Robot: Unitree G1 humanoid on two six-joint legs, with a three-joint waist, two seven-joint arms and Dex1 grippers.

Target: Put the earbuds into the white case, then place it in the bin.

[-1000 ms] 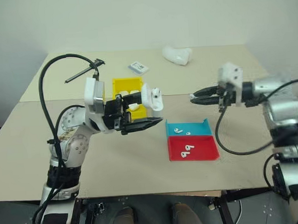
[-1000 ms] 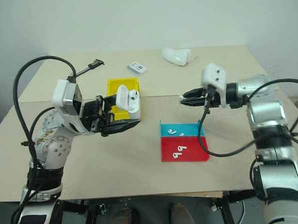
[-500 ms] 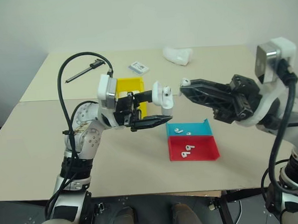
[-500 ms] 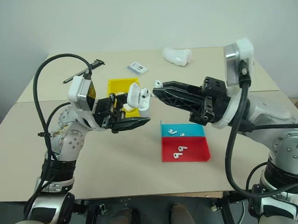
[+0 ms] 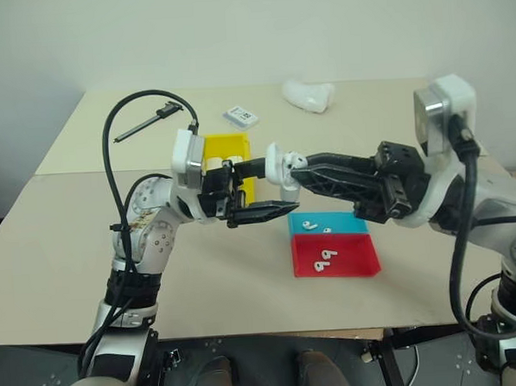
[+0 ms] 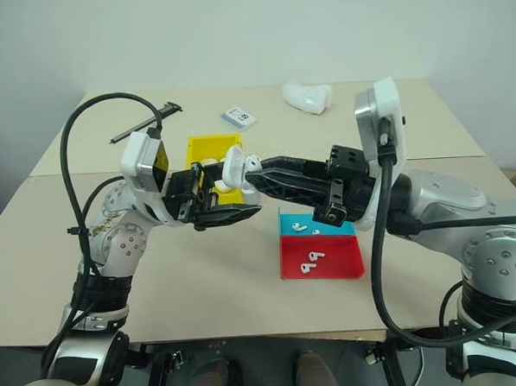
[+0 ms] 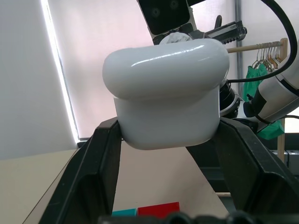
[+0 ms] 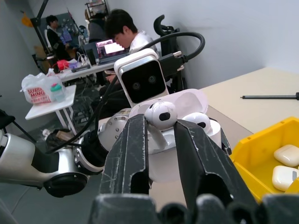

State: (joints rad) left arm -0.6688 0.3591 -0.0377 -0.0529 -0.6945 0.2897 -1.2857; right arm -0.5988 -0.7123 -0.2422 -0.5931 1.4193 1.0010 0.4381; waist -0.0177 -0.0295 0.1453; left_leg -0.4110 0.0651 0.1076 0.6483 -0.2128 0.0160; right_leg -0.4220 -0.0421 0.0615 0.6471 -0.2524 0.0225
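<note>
- So, my left gripper [image 5: 272, 211] clamps the open case [image 5: 278, 168], held up at the bin's [image 5: 222, 149] 3 o'clock.
- One earbud's [image 8: 198, 120] seated; my right gripper [image 8: 161, 126] pinches the second [image 8: 159, 115] over its socket.
- Left: seat, shut, bin.

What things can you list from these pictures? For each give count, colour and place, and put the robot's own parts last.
white case: one, white, lid open, held above the table.
earbuds: white; one between the right fingers at the open case, one already seated in it, four in the trays.
bin: one, yellow, behind the held case; two more white cases inside.
trays: two, teal and red, the teal behind the red near the table's front.
card box: one, white and grey, far side.
lumpy object: one, white, far edge.
black tool: one, far left.
people: at desks, seen in the right wrist view.
left gripper: black, clamping the case.
right gripper: black, pinching an earbud.
</note>
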